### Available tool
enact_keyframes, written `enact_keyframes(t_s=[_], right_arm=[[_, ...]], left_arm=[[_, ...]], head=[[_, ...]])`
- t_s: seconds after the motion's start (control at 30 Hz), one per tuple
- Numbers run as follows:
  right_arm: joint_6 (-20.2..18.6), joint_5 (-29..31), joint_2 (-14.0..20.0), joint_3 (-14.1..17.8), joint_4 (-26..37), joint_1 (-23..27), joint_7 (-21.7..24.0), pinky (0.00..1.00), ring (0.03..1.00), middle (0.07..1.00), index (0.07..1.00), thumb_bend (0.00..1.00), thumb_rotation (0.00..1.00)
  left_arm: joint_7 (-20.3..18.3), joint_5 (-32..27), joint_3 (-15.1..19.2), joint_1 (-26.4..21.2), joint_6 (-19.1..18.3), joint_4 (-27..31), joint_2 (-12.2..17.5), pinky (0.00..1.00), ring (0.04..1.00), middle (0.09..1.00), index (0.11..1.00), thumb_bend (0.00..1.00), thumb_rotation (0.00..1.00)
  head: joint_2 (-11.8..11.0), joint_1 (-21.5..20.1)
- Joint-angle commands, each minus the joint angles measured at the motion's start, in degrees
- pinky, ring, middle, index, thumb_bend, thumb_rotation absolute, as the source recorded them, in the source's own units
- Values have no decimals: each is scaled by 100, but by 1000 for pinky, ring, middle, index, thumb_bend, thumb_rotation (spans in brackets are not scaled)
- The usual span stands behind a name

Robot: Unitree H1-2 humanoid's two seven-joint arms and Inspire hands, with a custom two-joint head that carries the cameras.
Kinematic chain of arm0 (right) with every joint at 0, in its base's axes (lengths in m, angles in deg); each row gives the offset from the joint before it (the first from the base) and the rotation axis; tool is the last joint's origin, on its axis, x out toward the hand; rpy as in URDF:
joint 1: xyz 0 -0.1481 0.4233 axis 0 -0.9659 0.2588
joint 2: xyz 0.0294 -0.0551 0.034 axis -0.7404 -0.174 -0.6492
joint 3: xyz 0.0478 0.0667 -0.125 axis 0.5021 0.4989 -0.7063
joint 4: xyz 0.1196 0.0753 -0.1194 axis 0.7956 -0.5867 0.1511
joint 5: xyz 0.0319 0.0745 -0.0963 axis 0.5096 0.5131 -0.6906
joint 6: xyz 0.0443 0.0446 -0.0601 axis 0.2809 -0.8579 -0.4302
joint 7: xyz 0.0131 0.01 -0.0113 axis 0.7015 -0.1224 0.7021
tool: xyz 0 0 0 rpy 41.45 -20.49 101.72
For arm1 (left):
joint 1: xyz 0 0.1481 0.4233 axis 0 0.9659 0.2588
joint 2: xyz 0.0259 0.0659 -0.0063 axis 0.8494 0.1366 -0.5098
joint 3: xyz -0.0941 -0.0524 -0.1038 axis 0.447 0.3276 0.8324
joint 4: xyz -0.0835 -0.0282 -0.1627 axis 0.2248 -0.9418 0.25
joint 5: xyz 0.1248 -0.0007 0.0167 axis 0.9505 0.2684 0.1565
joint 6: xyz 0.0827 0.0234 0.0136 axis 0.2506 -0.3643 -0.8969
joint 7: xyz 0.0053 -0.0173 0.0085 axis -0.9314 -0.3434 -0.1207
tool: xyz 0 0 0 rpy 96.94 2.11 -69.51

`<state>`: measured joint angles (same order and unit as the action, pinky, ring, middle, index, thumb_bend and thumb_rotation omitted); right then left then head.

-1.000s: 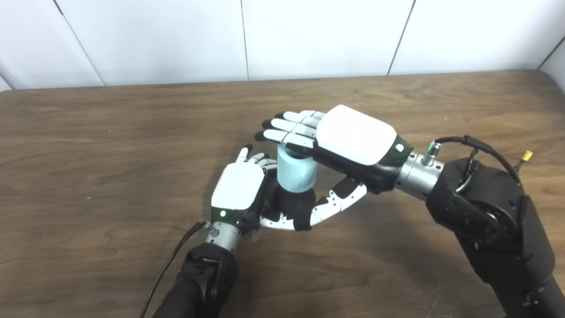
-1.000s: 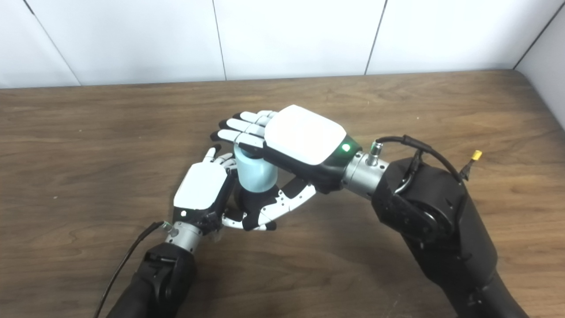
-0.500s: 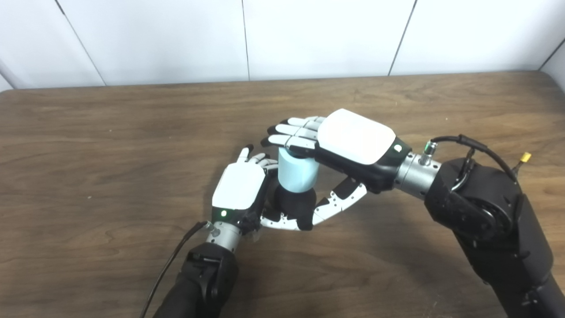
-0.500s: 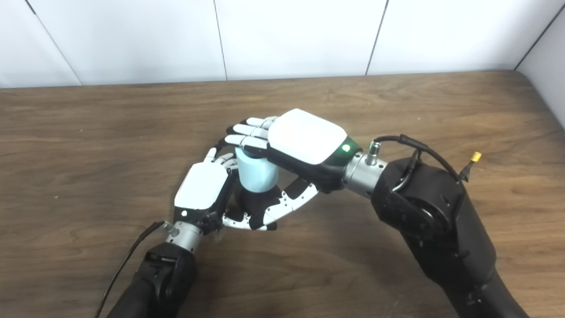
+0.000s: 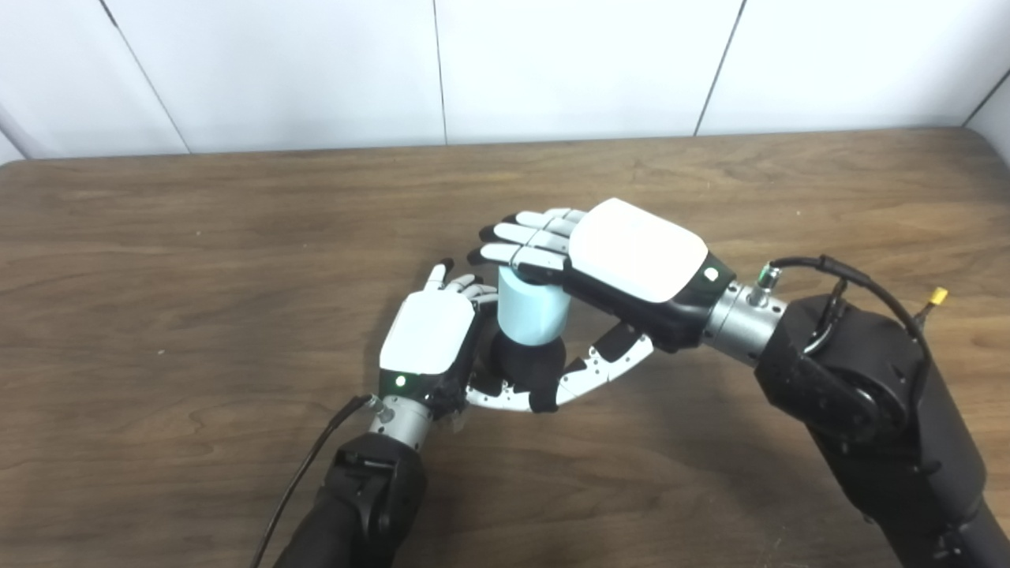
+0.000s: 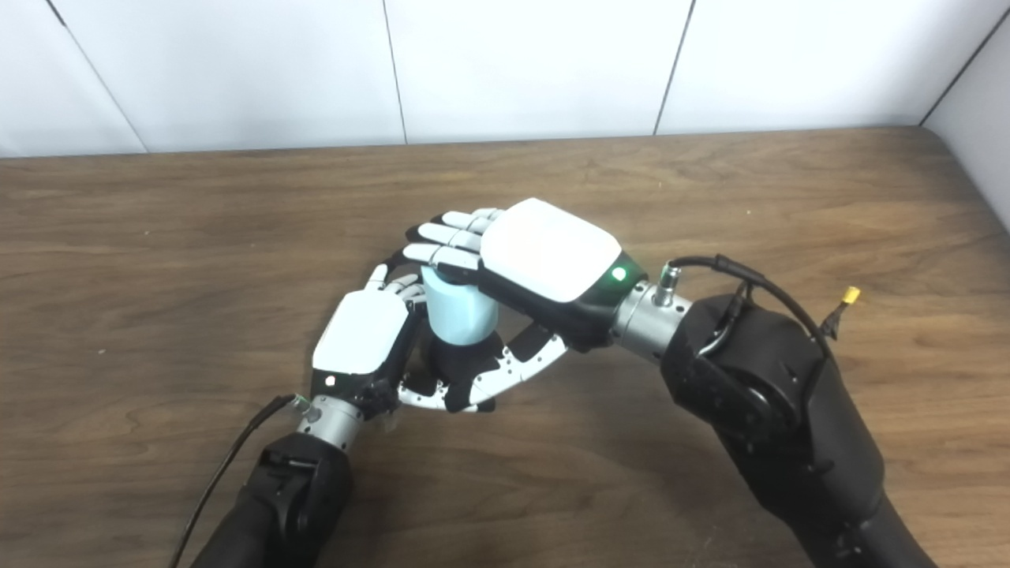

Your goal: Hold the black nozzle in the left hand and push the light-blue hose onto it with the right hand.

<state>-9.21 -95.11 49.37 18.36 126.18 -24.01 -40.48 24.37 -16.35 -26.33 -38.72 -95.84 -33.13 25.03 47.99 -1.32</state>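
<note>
Your left hand (image 5: 427,335) grips the black rounded nozzle (image 5: 522,364) from its left side, thumb curled under and in front of it, fingers (image 5: 461,285) reaching up behind. The light-blue cylindrical hose (image 5: 530,308) stands upright directly on top of the nozzle, its lower rim meeting the black body, just right of your left hand's white back plate. Your right hand (image 5: 611,264) lies palm-down across the hose's top end, fingers (image 5: 517,244) stretched flat and extending past it to the left, thumb (image 5: 604,364) angled down along the right of the nozzle; it presses on the hose rather than wrapping it. You cannot tell how deep the nozzle sits inside the hose. The right eye view shows a lit green light on your right wrist that the left eye view shows only as a pale dot, and more of the brown wooden table (image 6: 789,197) to the right of that hand.
</note>
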Motion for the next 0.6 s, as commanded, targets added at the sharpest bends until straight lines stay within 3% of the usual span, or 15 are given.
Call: enact_keyframes(t_s=[0.0,0.13,0.33,0.57], right_arm=[[148,-110,148,-115,-4,-107,185,897,927,918,872,635,792],[57,-50,145,-257,21,-158,351,910,941,935,885,626,815],[57,-103,125,-346,-14,-199,344,946,944,928,890,630,770],[-9,-80,176,-341,-85,-219,394,915,915,904,895,635,800]], left_arm=[[-328,9,-69,58,-38,-9,6,1000,857,753,484,523,52],[-292,9,-66,69,-36,-18,-11,1000,856,749,483,524,52],[-339,41,-73,63,-65,14,-13,1000,856,754,484,524,53],[-357,4,-67,58,-39,24,-4,1000,858,753,484,524,54]], head=[[2,-7],[10,17],[31,9],[47,11]])
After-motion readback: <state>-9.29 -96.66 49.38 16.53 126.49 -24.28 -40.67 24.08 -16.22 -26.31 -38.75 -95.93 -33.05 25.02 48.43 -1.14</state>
